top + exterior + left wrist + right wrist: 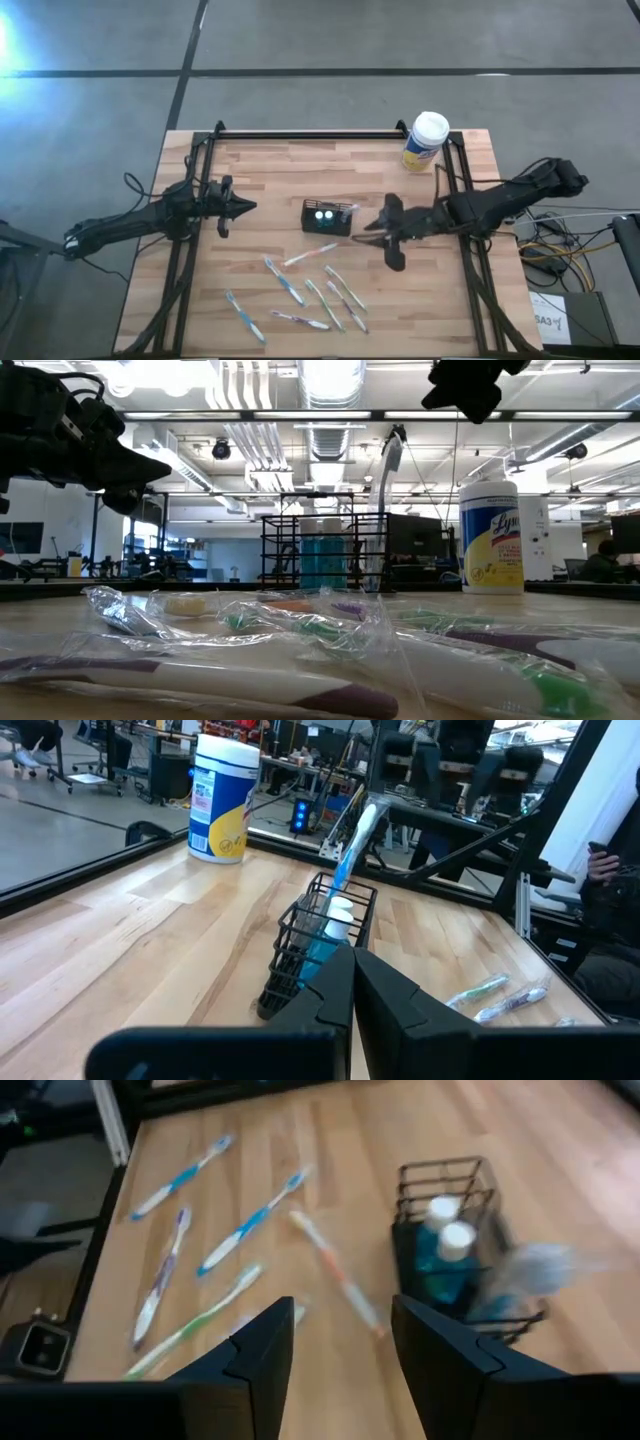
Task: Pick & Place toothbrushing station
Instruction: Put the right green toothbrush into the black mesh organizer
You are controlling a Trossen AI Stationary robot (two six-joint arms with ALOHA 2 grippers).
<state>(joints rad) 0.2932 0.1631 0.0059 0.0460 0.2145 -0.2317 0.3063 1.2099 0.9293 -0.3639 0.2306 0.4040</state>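
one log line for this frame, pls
left gripper: shut, idle left of holder box | right gripper: open, empty, right of box | toothbrushes: loose on table

The holder box (328, 217) is set on the surface (270, 165) between the two sets of fingers: the left gripper (243, 207) is held to one side of it, the right gripper (366, 234) just beside it on the other. Two small bottles (448, 1247) and a wrapped toothbrush (353, 846) are stood in the box. The canister (425, 141) is placed behind the right fingers, well apart. Loose toothbrushes (308, 290) are scattered before the box, nearer the right fingers.
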